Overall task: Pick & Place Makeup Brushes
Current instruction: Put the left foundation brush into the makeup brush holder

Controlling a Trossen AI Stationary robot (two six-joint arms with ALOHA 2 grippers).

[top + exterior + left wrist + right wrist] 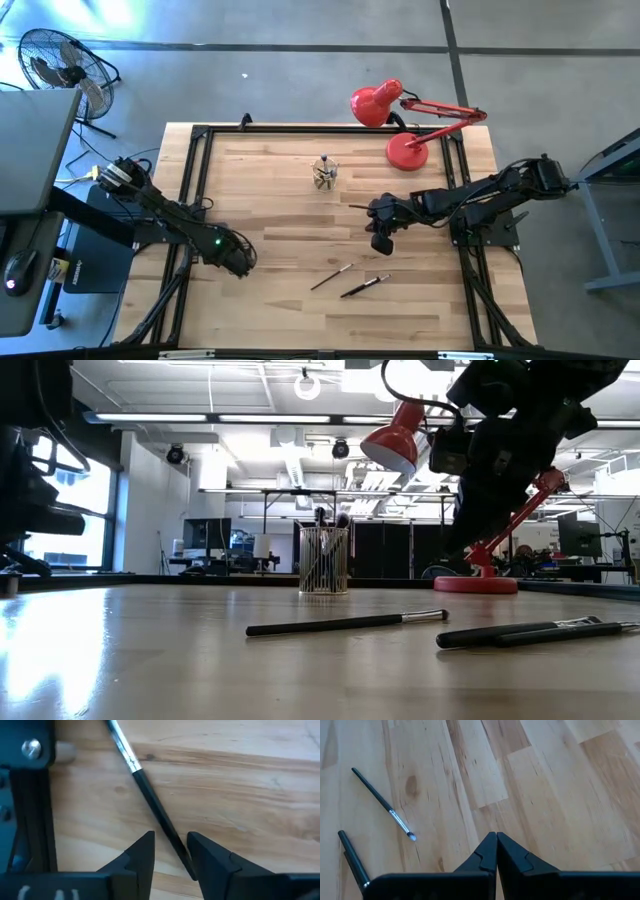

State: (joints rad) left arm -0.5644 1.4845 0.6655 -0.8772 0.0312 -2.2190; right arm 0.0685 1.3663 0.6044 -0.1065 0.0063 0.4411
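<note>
At lower left of the table (270, 310), the left end effector (170, 852) straddles a makeup brush (145, 785).
Its fingers stand apart, the handle between them; whether they grip it I cannot tell. Right end effector (496, 851), mid-right, is closed and empty; three loose brushes (348, 281) lie lower centre.

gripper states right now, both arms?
Left gripper: open, fingers either side of a makeup brush lying on the table.
Right gripper: shut, holding nothing.

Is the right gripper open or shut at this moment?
Shut. The right gripper shows its two dark fingers pressed together with nothing between them, hanging above the bare wooden table.
</note>
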